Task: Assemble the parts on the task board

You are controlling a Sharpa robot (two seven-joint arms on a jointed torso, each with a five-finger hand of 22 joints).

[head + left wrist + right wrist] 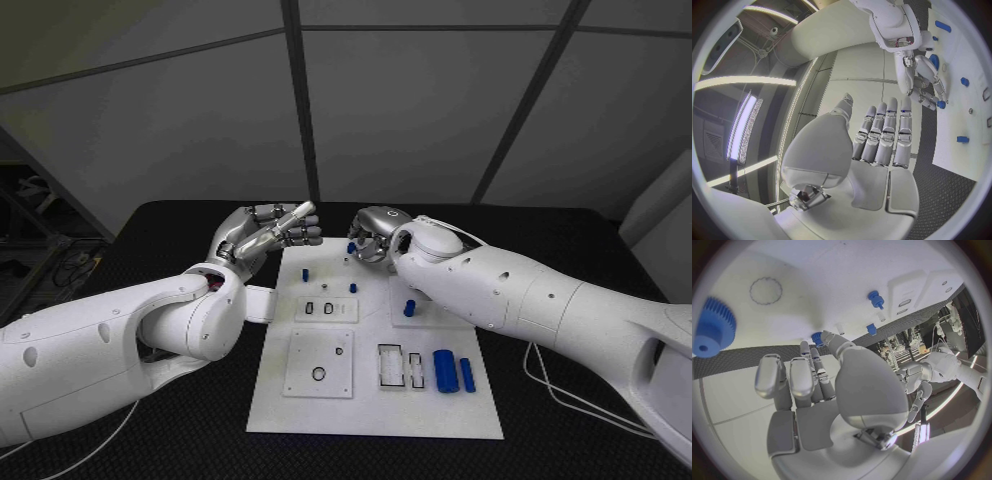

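R robot hand (378, 232) is hovering over the far edge of the task board (378, 400), fingers curled down and opening beside a small blue part (817, 338); wrist view is showing that part touching or just above the white plate, can't tell which. L robot hand (268, 232) is hanging off the board's far-left corner, fingers straight and together, holding nothing.

Other blue parts: peg (306, 272) standing near far-left of board, piece (408, 307) mid-board by R forearm, two cylinders (446, 371) lying near-right. Blue gear (714, 326) sitting on board close to R robot hand.

Risks, as judgement: pinch is fingertip-only, so part could be slipping or tilting if pressed off-axis into its seat. R forearm is crossing low over board's right half, so a sweep back could be knocking the mid-board piece. Both robot hands are near each other at far edge, so clash possible if L moves in.

Room: near half of board and tabletop (173, 420) around it are looking open; far edge is crowded.
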